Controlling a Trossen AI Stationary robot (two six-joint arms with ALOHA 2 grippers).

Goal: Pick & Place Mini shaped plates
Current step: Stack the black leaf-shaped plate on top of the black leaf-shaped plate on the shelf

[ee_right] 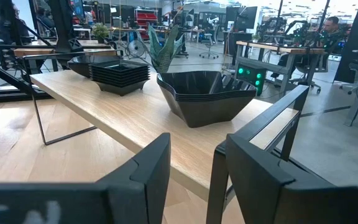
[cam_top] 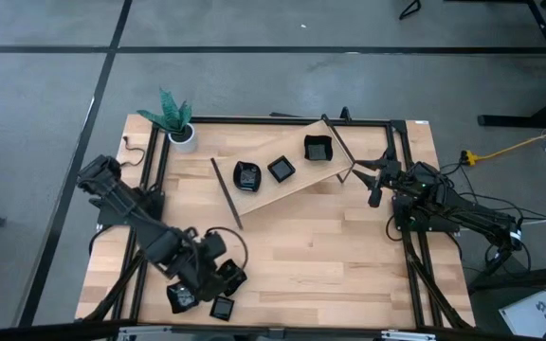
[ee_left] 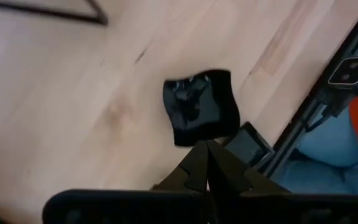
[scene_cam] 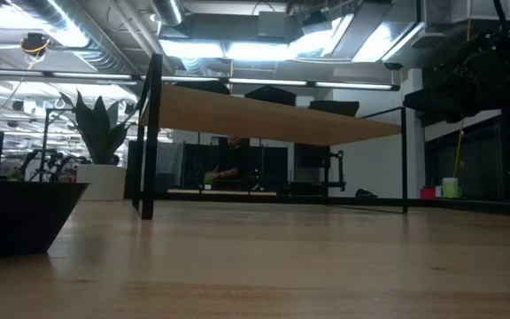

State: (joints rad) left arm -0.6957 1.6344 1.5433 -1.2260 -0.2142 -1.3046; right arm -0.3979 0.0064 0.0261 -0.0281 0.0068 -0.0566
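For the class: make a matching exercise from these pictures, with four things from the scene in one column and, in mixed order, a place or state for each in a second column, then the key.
Things
1. left claw
2. right claw
3. plant pot
4. stacked black plates

Places or states
A. on the raised wooden shelf
B. open, beside the shelf's end
C. at the table's far-left corner
D. shut, above a black plate near the table's front edge

Pairs: 1-D, 2-B, 3-C, 4-A

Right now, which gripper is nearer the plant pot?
Left. The left gripper sits at the table's near-left corner over loose plates; the right gripper waits off the raised shelf's far end, farther from the plant pot.
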